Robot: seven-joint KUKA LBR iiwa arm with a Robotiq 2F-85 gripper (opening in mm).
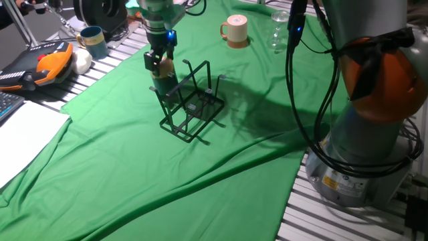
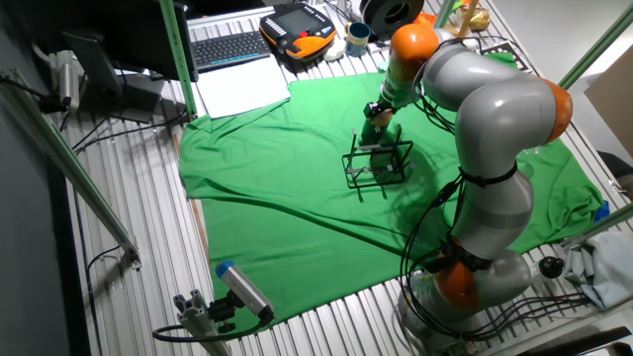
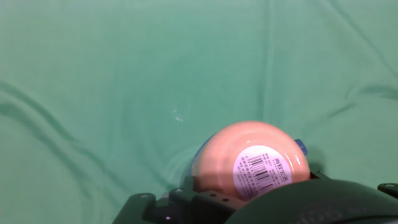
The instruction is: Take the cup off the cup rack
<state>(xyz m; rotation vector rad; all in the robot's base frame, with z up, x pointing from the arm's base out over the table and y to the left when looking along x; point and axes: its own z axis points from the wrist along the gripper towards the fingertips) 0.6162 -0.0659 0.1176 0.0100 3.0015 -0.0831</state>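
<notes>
The cup (image 1: pixel 162 75) is dark blue with a tan rounded end pointing up. It sits at the far left corner of the black wire cup rack (image 1: pixel 192 102) on the green cloth. I cannot tell whether it still hangs on a prong. My gripper (image 1: pixel 159 62) comes down from above, with its fingers on either side of the tan end, shut on it. In the hand view the tan end (image 3: pixel 255 160) with a barcode label fills the lower middle, and only cloth lies beyond. The other fixed view shows the gripper (image 2: pixel 379 112) at the rack (image 2: pixel 377 165).
A cream handled mug (image 1: pixel 235 30) and a clear glass (image 1: pixel 279 30) stand at the back. A teal mug (image 1: pixel 93 41) and an orange teach pendant (image 1: pixel 40 63) lie at the left, with white paper (image 1: pixel 23 137) nearer. The arm's base (image 1: pixel 371 144) stands at the right.
</notes>
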